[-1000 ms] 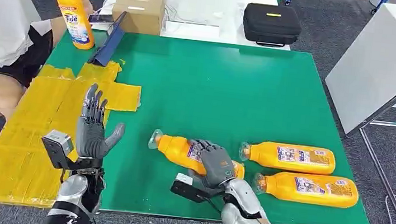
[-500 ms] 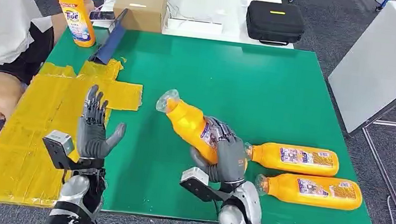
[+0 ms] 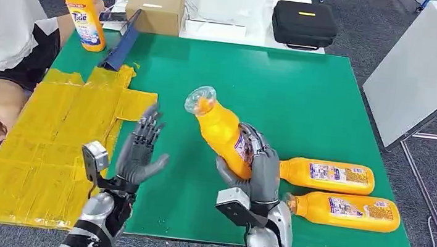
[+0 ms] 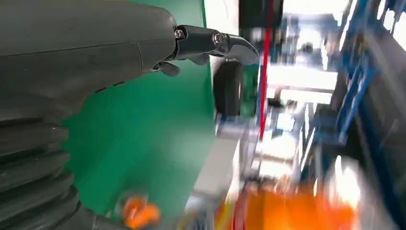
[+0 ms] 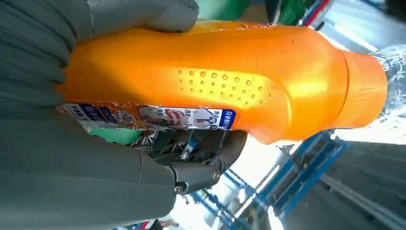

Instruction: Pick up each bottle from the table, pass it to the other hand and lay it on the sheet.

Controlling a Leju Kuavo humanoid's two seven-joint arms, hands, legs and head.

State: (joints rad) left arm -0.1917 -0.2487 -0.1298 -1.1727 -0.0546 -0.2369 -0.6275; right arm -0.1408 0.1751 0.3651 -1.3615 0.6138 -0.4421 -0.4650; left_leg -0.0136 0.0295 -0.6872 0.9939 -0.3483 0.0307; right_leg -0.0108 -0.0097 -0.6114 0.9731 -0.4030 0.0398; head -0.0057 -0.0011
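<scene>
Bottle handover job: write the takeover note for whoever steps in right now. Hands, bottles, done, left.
Right hand grips an orange bottle, lifted off the green table, cap end tilted up toward the left hand.
Left hand is open, fingers spread, raised near the edge of the yellow sheet, holding nothing.
Two more orange bottles lie on their sides on the table by the right hand: far one, near one.
Another bottle stands upright at the far left corner.
Done: first pick-up. No bottle lies on the sheet.
Left: pass the held bottle to the left hand, lay it on the sheet, then do the other two.
</scene>
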